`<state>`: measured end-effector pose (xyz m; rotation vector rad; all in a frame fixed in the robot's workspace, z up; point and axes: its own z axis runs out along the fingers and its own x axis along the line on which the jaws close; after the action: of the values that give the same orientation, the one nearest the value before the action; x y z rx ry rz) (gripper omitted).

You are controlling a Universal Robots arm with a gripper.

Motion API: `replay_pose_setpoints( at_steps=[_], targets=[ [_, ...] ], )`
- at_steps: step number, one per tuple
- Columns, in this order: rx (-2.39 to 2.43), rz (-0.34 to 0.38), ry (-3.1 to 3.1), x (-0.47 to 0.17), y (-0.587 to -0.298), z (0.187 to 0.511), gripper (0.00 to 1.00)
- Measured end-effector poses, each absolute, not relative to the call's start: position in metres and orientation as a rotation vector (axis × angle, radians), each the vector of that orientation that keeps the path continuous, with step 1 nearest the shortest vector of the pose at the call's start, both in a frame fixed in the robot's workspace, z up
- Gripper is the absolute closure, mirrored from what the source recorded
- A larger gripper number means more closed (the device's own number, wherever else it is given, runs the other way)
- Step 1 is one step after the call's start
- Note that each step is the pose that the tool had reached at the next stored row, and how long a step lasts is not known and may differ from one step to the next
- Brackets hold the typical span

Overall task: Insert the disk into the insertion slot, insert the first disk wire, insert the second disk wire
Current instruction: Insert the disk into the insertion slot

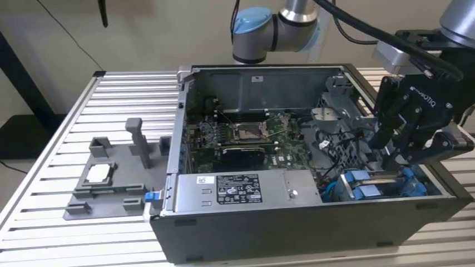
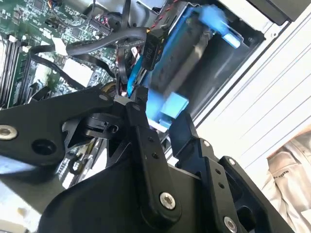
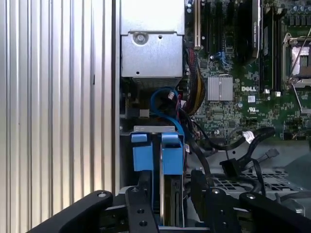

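Note:
The disk (image 3: 171, 196) stands on edge in the insertion slot (image 3: 146, 128) at the case's front corner, on the exterior view's right. Its blue carrier tabs (image 3: 172, 153) face the power-supply box. My gripper (image 1: 399, 167) reaches down over the disk (image 1: 379, 179), one finger (image 3: 142, 194) on each flat side. In the second wrist view the fingers (image 2: 142, 114) close on the blue carrier end (image 2: 167, 109) of the disk (image 2: 187, 56). Loose black wires with plugs (image 3: 232, 167) lie beside the bay, and a blue wire (image 3: 163, 94) loops near the tabs.
The open black computer case (image 1: 312, 222) sits on a slatted aluminium table (image 1: 126, 100). Inside are the grey power-supply box (image 1: 237, 189) and the green motherboard (image 1: 252, 139). A grey plastic fixture with upright posts (image 1: 111, 178) stands on the exterior view's left.

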<state>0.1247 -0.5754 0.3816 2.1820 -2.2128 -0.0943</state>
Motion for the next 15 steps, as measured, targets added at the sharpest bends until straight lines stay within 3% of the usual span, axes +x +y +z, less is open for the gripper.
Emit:
replay_pose_setpoints(
  at_steps=[3,9,15],
  targets=[
    [2.186,-0.087,-2.217,0.125,-0.575,0.385,0.53],
    [2.239,0.015,-2.268,0.124,-0.572,0.386,0.53],
    [2.255,0.052,-2.283,0.123,-0.563,0.392,0.53]
  ],
)
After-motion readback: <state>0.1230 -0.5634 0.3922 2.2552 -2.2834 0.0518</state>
